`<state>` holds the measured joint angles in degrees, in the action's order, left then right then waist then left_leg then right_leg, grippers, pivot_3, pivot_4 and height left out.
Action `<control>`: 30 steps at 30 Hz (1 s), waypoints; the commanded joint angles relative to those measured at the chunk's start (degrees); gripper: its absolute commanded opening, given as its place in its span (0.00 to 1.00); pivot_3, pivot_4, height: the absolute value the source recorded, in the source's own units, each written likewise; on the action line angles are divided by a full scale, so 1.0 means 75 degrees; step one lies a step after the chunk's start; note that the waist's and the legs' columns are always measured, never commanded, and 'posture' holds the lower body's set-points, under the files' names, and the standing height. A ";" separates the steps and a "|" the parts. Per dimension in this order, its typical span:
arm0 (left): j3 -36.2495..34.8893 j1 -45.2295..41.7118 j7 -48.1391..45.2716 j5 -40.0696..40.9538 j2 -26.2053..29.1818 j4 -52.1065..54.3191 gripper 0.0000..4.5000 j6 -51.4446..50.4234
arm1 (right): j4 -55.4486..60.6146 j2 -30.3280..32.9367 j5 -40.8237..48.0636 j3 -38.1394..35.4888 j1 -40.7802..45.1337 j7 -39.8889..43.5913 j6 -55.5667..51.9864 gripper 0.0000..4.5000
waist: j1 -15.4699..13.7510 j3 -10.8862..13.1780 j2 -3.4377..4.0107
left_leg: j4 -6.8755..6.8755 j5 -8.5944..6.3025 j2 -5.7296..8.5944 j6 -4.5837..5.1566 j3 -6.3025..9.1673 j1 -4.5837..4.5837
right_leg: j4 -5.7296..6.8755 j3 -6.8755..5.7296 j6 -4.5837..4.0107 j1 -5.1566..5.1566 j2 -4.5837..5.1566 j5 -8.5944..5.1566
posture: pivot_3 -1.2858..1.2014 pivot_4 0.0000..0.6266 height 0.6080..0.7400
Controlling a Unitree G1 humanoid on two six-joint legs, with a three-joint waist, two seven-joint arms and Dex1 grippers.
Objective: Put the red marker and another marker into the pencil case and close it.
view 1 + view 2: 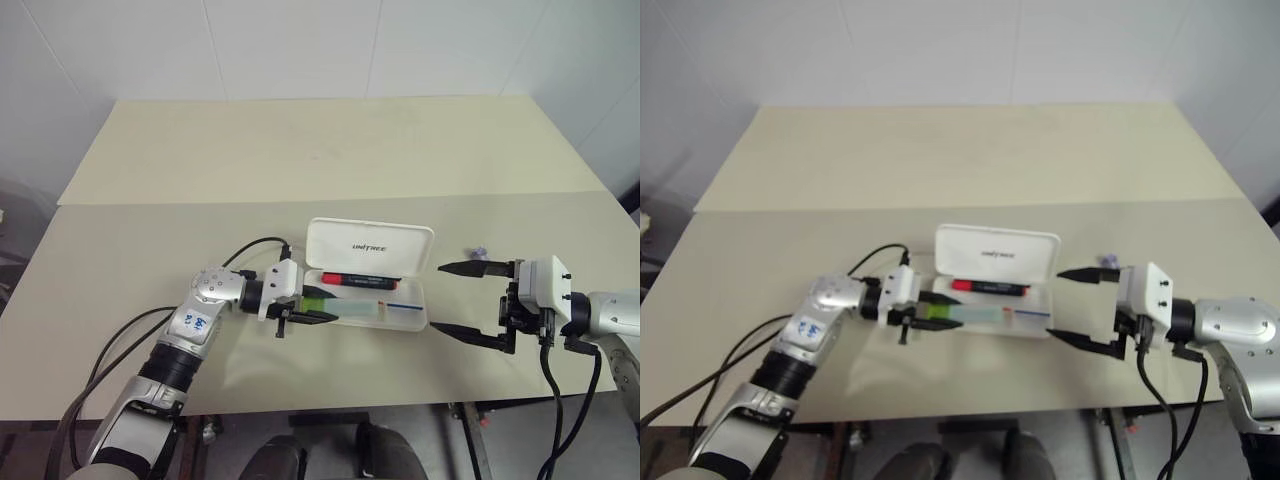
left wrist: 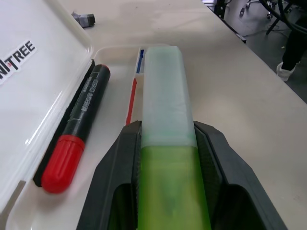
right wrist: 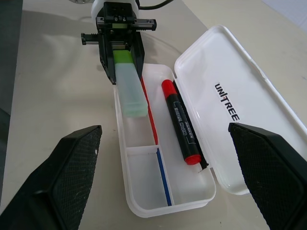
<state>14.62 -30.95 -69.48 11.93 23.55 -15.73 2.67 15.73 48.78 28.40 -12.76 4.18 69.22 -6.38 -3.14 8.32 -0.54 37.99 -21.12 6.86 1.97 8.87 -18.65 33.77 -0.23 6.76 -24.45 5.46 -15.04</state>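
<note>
The white rectangular hard-plastic pencil case (image 1: pixel 366 297) lies open at the middle of the beige worktop (image 1: pixel 300 170), its lid, printed "UNITREE", folded back toward twelve o'clock. The slim red-and-black marker (image 1: pixel 356 280) already rests inside, along the hinge side. The left pincer (image 1: pixel 318 308), coming in from nine o'clock, is clamped on the lime-green end of the flat, pale mint-green translucent marker (image 3: pixel 129 88), whose free end reaches over the case's front compartment, beside the thin red stripe (image 3: pixel 149 111).

The step in hand appears to be placing this second marker. To do it well, I would keep the marker parallel to the case's long walls, lower it until its free end meets the floor of the tray, and only then let go, so it drops flat instead of tipping over the rim.

The right pincer (image 1: pixel 474 301) waits at three o'clock, just beside the case, jaws spread wide and gripping nothing, well placed to steady the case or swing the lid shut.
</note>
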 commanded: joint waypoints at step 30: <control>-0.1719 0.0817 0.0186 0.2016 0.0928 0.3073 0.93 -0.1949 | -0.0972 -0.1129 -0.1112 -0.0191 0.0608 -0.3787 -0.1623 1.00 | 0.0033 0.0000 -0.0001 | 0.0000 0.0000 -0.0003 -0.0001 0.0002 -0.0001 | 0.0008 0.0003 -0.0001 -0.0009 -0.0004 0.0002 | 0.52 0.24 1.00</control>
<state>4.67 -25.02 -68.98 24.47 29.31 4.02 -10.81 8.58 40.79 20.20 -11.66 8.01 43.63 -17.99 -2.90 8.31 -0.55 37.98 -21.12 6.84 1.97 8.88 -18.66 33.82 -0.20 6.75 -24.53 5.43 -15.02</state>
